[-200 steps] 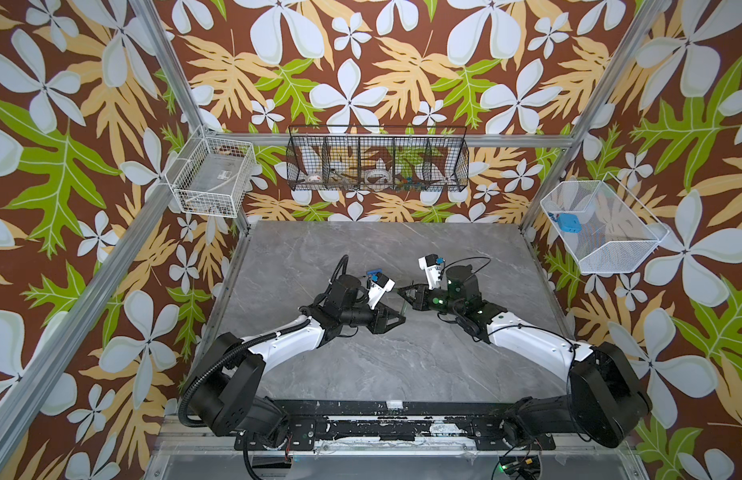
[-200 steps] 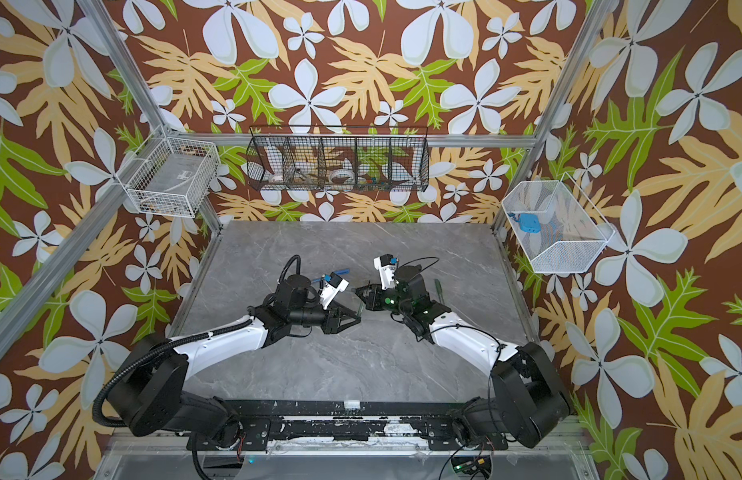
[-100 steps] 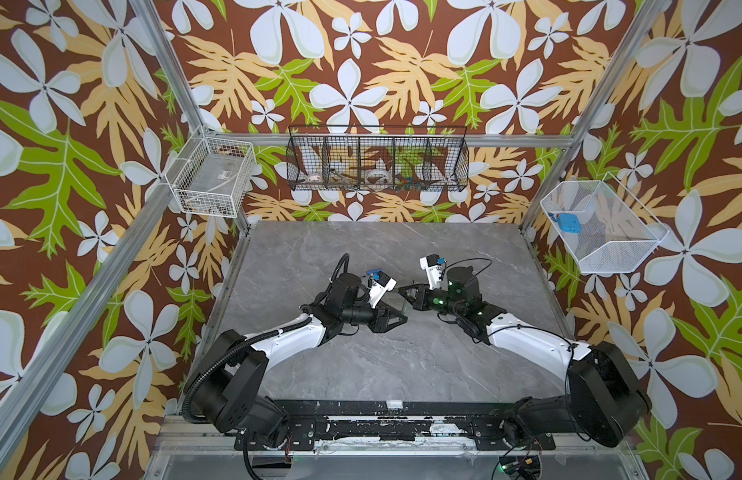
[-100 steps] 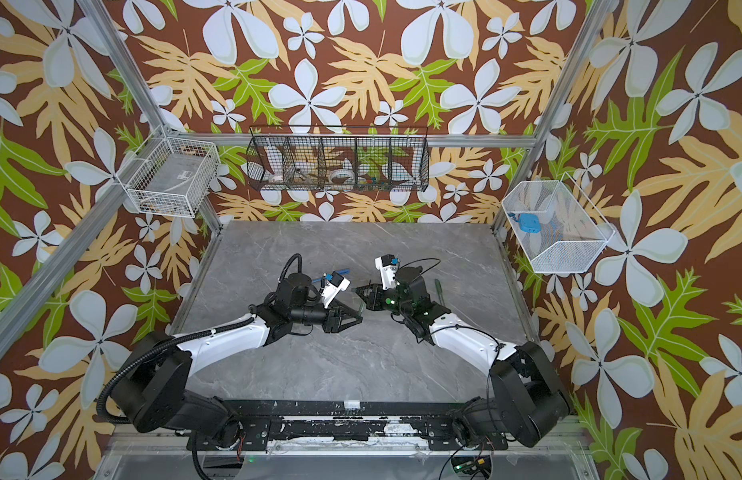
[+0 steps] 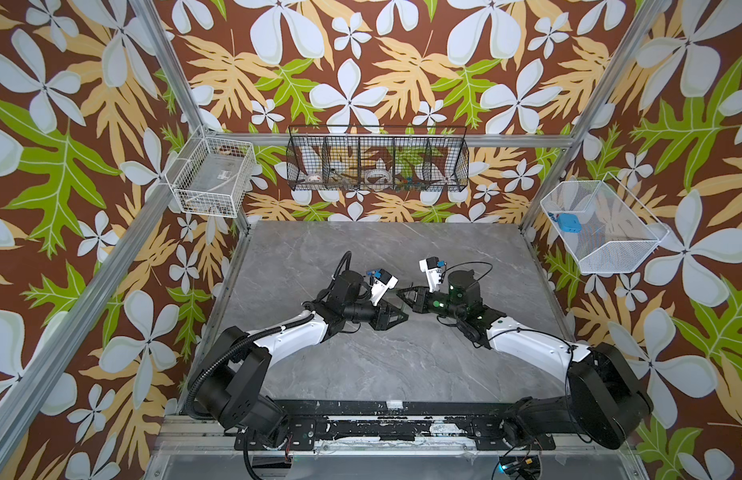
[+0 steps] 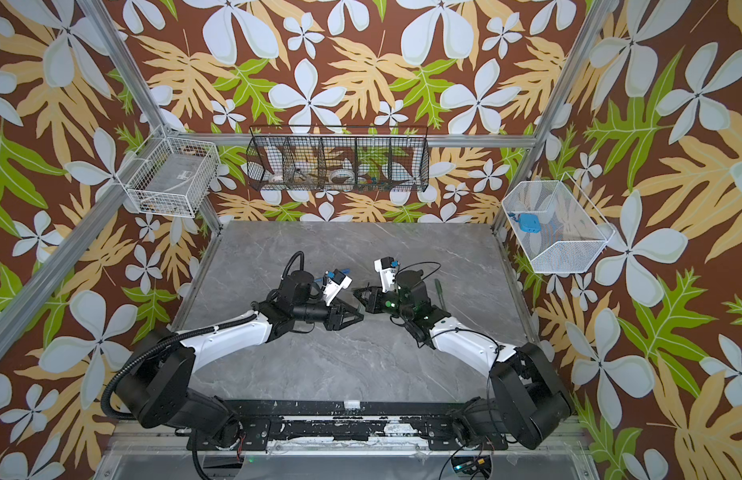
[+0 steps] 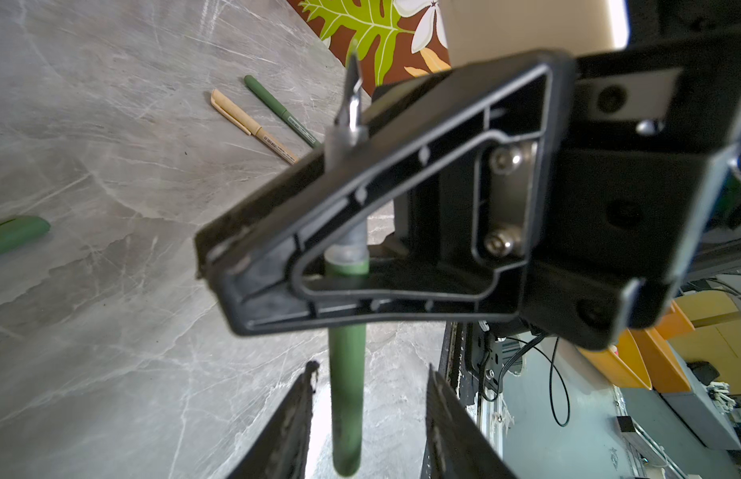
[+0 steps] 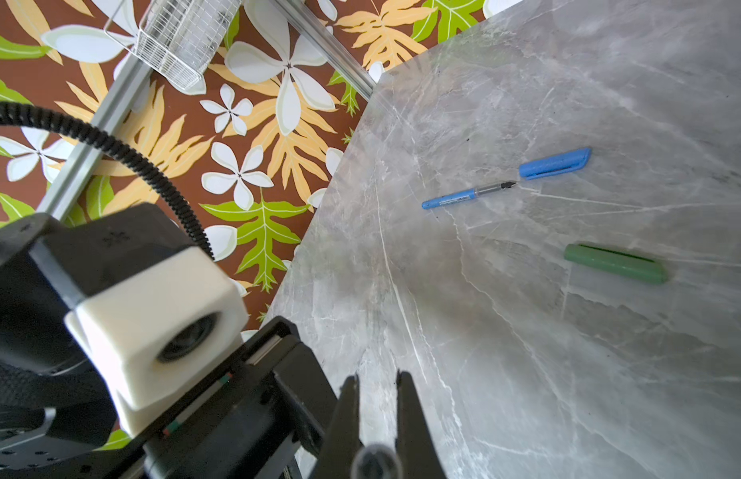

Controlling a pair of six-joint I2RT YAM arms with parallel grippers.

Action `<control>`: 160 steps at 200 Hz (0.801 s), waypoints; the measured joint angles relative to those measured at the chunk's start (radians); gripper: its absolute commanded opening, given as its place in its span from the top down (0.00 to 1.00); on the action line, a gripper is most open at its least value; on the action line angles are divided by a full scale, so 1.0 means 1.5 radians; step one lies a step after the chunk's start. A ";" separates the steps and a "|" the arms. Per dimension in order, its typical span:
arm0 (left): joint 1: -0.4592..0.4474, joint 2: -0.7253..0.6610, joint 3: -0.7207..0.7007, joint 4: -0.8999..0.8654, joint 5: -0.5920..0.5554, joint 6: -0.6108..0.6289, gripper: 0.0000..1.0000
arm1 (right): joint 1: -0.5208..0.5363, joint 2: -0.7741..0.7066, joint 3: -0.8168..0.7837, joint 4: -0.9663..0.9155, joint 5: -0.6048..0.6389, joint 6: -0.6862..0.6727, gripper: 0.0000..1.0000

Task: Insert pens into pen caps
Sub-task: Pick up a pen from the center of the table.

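Barely any change: right gripper (image 8: 377, 377) still clamped on dark green pen (image 7: 347, 373), left gripper (image 7: 371, 367) at its 8 o'clock, jaws apart around barrel; handover pending, green cap (image 8: 615, 269) waiting

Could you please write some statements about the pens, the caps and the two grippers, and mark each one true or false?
1. The blue pen lies uncapped on the table, its tip toward the blue cap. True.
2. The right gripper is open and empty. False: it is shut on the held green pen.
3. A green cap lies loose on the table. True.
4. The left gripper holds the tan pen. False: the tan pen lies on the table beside another green pen.
5. The left gripper's jaws stand apart on either side of the held green pen. True.
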 measured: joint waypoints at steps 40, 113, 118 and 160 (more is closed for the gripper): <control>0.000 0.007 0.005 -0.004 -0.001 0.001 0.63 | 0.005 0.004 -0.003 0.032 0.000 0.013 1.00; 0.000 0.024 0.021 -0.005 -0.002 0.003 0.82 | 0.007 0.004 -0.009 0.053 -0.002 0.014 1.00; 0.000 0.024 0.022 -0.005 -0.002 0.003 0.83 | 0.008 0.004 -0.009 0.053 -0.001 0.013 1.00; -0.001 0.024 0.030 -0.024 -0.005 0.019 0.89 | 0.022 -0.009 -0.004 0.026 0.020 -0.028 0.96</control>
